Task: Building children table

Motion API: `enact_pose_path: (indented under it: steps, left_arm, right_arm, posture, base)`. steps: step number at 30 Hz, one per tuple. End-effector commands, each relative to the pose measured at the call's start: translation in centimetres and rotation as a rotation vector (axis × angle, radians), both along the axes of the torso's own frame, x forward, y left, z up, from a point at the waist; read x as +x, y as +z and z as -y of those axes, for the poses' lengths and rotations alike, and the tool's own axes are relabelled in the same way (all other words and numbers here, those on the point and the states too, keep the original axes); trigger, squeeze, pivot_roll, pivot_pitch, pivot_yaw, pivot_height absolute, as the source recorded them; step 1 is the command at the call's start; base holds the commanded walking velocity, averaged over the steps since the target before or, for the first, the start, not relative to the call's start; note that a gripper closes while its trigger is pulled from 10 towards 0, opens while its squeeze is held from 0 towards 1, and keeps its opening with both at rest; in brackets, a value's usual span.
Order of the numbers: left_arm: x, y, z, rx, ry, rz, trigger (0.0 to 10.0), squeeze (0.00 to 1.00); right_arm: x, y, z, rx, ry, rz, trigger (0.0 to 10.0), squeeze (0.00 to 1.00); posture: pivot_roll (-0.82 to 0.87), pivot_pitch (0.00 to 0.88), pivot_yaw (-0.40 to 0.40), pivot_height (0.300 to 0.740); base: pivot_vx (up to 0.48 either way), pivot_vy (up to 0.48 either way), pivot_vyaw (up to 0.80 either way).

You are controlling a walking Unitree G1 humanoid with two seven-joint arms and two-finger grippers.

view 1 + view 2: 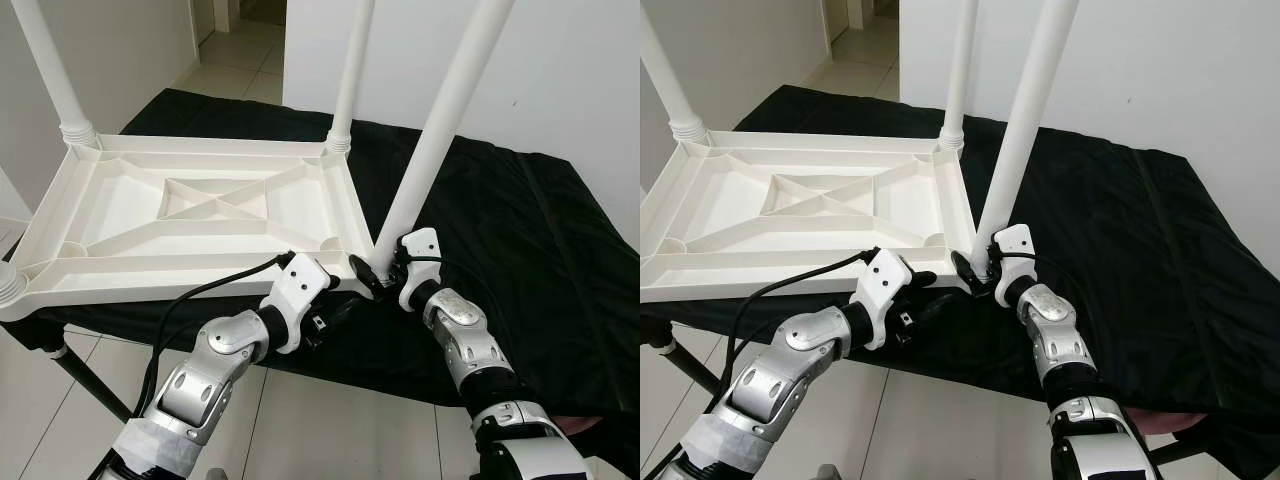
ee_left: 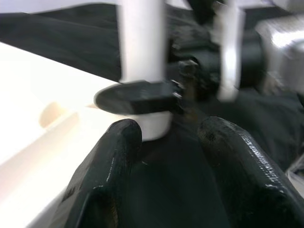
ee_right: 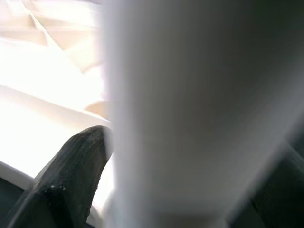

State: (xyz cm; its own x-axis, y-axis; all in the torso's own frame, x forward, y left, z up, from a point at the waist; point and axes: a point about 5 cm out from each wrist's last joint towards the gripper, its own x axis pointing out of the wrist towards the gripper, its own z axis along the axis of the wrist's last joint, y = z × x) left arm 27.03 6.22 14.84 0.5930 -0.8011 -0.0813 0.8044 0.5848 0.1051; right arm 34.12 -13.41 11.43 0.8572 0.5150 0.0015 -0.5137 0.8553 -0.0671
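White plastic tabletop (image 1: pixel 200 215) lies upside down on the black-draped surface (image 1: pixel 520 240); underside ribbed with an X brace in the middle. 2 legs stand in the far corner sockets: far-left leg (image 1: pixel 45 70) and far-right leg (image 1: pixel 352 70), both cut off at the top edge of the head views. The 3rd leg (image 1: pixel 440 130) leans tilted over the tabletop's near-right corner, its foot at or just above that corner's socket; can't tell if seated. Near-left corner has a ribbed collar at the frame edge, mostly cut off.

Right tool (image 1: pixel 382 272) pinches the 3rd leg at its lower end, 1 finger each side. In the right wrist view the leg is a blurred white column with 1 finger (image 3: pixel 71 175) against it.

Left tool (image 1: pixel 335 308) sits just below the tabletop's near-right corner, fingers (image 2: pixel 104 175) spread, gripping nothing. Left wrist view is blurred; socket detail unreadable.
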Motion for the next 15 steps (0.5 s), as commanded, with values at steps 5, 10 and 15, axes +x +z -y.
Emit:
enact_pose_path:
  steps: [5,10,15]
  left_arm:
    - [1.4,0.1,-1.1,-0.042,0.178,0.022,10.0,0.0]
    - [2.1,-0.2,-2.2,-0.096,0.306,0.013,10.0,0.0]
    - [2.2,-0.4,-2.7,-0.117,0.363,0.015,10.0,0.0]
  right_arm:
    - [-0.9,-0.4,-1.2,0.08,-0.019,0.027,10.0,0.0]
    - [-2.2,-1.2,-2.0,0.152,-0.073,0.042,10.0,0.0]
    - [-3.2,-1.8,-2.0,0.19,-0.148,0.058,10.0,0.0]
  posture:
    - [0.01,0.0,-0.081,0.74]
    - [0.0,0.0,-0.083,0.74]
    - [0.0,0.0,-0.09,0.74]
  base:
    - [0.0,0.0,0.0]
    - [0.0,0.0,0.0]
    - [0.0,0.0,0.0]
